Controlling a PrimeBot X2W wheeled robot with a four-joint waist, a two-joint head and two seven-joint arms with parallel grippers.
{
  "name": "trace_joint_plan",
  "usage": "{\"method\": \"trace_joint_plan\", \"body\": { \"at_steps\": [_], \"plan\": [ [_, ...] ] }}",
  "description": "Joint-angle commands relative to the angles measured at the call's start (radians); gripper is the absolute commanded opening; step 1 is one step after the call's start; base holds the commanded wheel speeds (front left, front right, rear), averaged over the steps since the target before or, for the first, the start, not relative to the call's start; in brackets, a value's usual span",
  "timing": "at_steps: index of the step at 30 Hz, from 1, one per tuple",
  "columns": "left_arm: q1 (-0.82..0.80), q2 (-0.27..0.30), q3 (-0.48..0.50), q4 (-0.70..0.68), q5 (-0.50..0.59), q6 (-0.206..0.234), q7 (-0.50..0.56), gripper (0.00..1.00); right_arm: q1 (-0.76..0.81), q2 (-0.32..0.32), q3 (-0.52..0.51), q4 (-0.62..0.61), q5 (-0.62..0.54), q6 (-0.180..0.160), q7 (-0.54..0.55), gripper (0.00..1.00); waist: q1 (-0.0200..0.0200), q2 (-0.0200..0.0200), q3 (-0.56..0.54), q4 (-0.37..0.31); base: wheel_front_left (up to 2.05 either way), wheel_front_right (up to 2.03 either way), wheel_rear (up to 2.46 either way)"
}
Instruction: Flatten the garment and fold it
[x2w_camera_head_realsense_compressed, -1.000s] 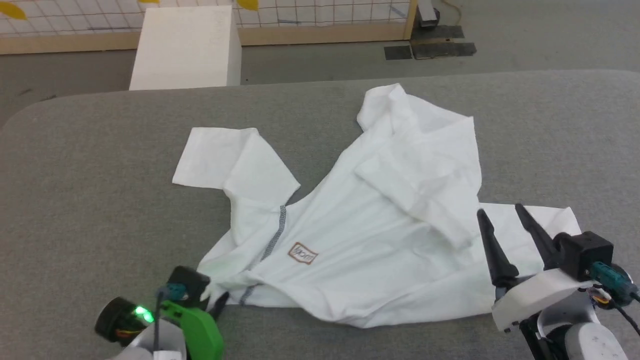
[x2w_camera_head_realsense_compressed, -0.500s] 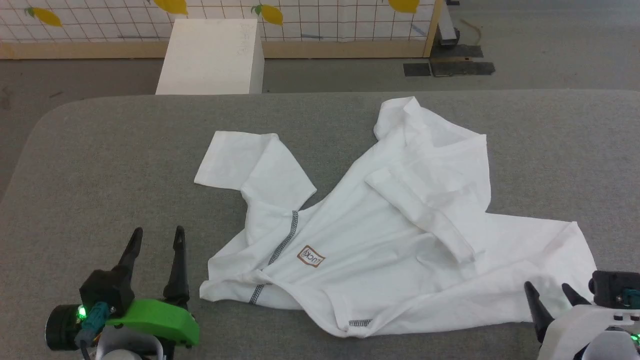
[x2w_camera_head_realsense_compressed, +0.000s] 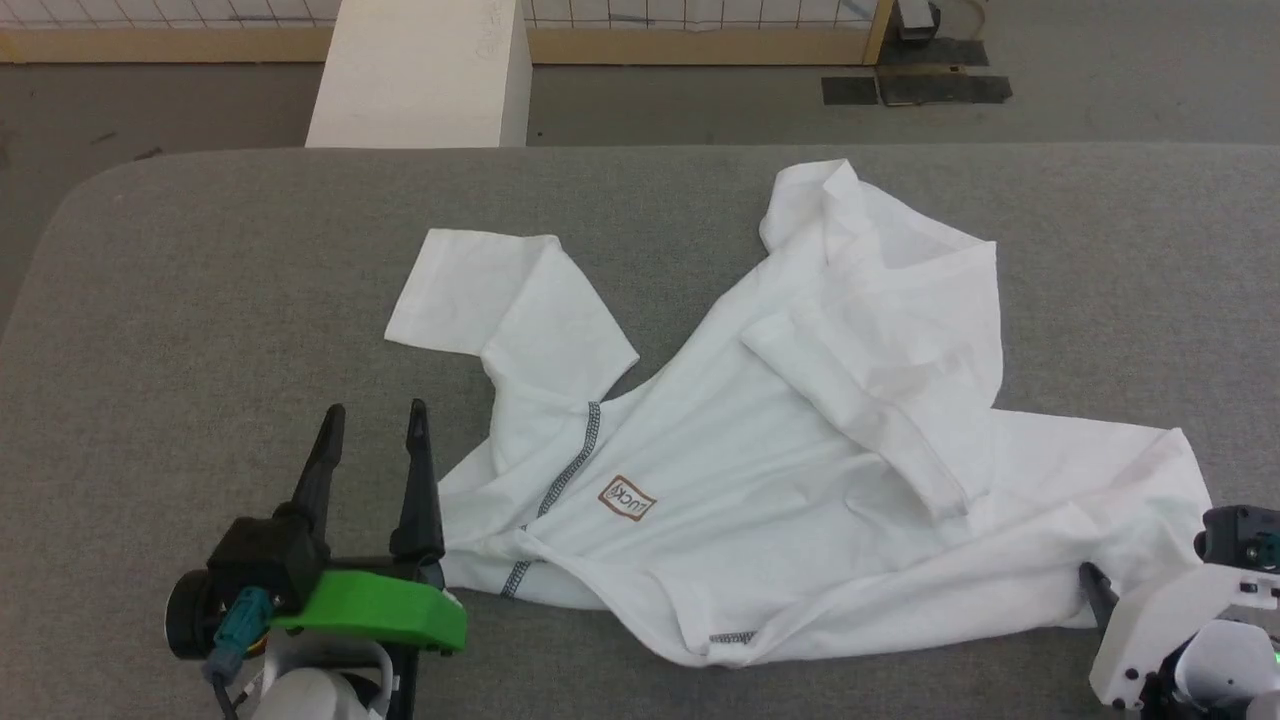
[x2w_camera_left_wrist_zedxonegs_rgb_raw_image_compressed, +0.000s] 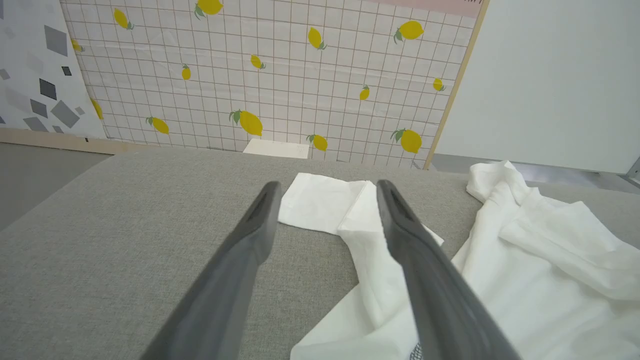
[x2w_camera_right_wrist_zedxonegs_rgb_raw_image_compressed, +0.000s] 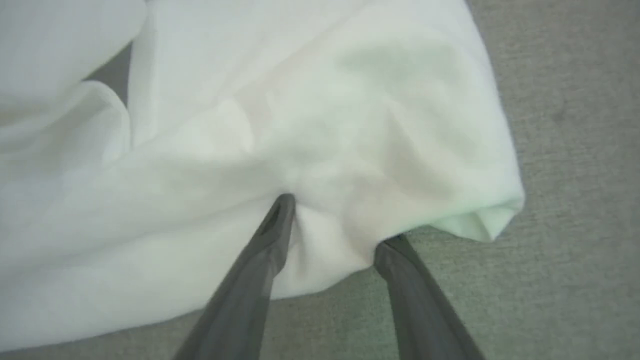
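The garment (x2w_camera_head_realsense_compressed: 780, 450), a white shirt with grey zigzag seams and an orange-brown patch (x2w_camera_head_realsense_compressed: 627, 499), lies crumpled on the grey table (x2w_camera_head_realsense_compressed: 200, 300). One sleeve is spread to the far left and the body is bunched to the right. My left gripper (x2w_camera_head_realsense_compressed: 372, 418) stands open and empty just left of the shirt's near-left edge. In the left wrist view the left gripper (x2w_camera_left_wrist_zedxonegs_rgb_raw_image_compressed: 326, 186) points at the sleeve (x2w_camera_left_wrist_zedxonegs_rgb_raw_image_compressed: 320, 202). At the near right, my right gripper (x2w_camera_right_wrist_zedxonegs_rgb_raw_image_compressed: 340, 220) straddles a fold of the garment's (x2w_camera_right_wrist_zedxonegs_rgb_raw_image_compressed: 300, 125) edge, with cloth between its parted fingers. One dark finger (x2w_camera_head_realsense_compressed: 1092, 592) shows at that hem.
A white box (x2w_camera_head_realsense_compressed: 420, 75) stands on the floor beyond the table's far edge. Behind it is a wood-framed grid wall (x2w_camera_left_wrist_zedxonegs_rgb_raw_image_compressed: 300, 75) with lemon prints. Bare grey tabletop stretches left of the shirt and along the far right.
The left gripper has let go of the shirt's near-left corner, opened and lifted beside it. The right gripper has come down to the near-right hem, its jaws narrowing around the cloth. The camera shifted.
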Motion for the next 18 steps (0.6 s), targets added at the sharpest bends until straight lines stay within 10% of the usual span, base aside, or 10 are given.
{"method": "trace_joint_plan", "body": {
  "at_steps": [1,18],
  "plan": [
    [-0.02,-0.013,0.012,0.009,0.023,-0.017,-0.004,1.0,-0.028,0.008,0.004,0.025,-0.01,-0.001,-0.004,0.0,0.0,0.0,0.007,0.001,0.0,0.0,0.0],
    [-0.099,-0.124,0.069,0.08,0.122,-0.155,-0.004,1.0,-0.622,-0.089,-0.072,0.306,-0.122,-0.001,-0.387,0.0,0.0,0.0,0.06,0.049,0.0,0.0,0.0]
  ]
}}
